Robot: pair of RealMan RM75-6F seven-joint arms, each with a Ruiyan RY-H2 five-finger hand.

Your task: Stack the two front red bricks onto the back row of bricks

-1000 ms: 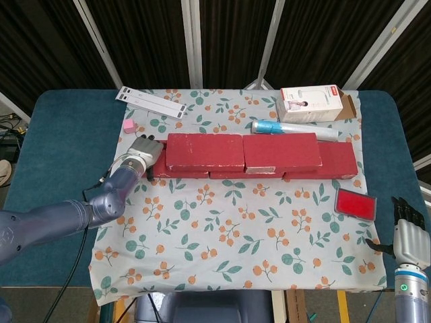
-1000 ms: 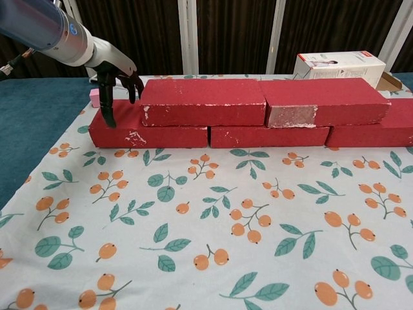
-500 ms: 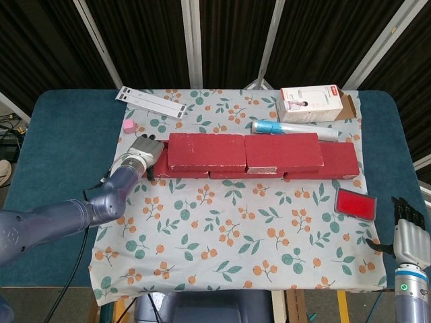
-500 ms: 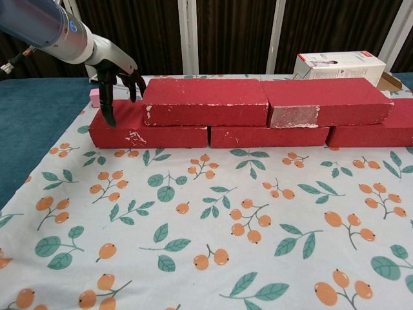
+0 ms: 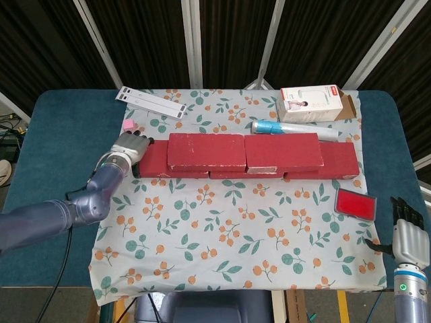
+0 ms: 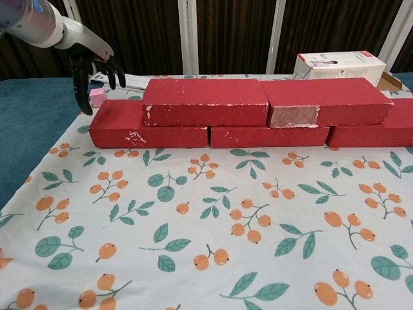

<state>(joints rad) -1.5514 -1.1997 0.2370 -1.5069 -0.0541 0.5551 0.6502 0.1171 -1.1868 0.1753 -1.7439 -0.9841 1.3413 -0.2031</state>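
Observation:
Two red bricks lie side by side on top of the back row: the left upper brick (image 5: pixel 206 151) (image 6: pixel 205 101) and the right upper brick (image 5: pixel 282 151) (image 6: pixel 324 101). Under them sits the bottom row, with its left brick (image 5: pixel 153 162) (image 6: pixel 150 126) jutting out to the left. My left hand (image 5: pixel 128 147) (image 6: pixel 90 59) hovers just off that left end, fingers spread, holding nothing, touching no brick. My right hand (image 5: pixel 407 232) stays at the near right table corner, fingers apart and empty.
A pink cube (image 5: pixel 128 125) (image 6: pixel 97 97) lies just behind my left hand. A white strip (image 5: pixel 152 102), a blue tube (image 5: pixel 274 126) and a white box (image 5: pixel 312 103) sit behind the bricks. A flat red pad (image 5: pixel 355 203) lies front right. Floral cloth (image 5: pixel 222 229) covers the table.
My left hand has drawn away leftward from the left end of the bricks and lifted slightly. The upper bricks sit a little further right than a second ago. The right hand is unmoved.

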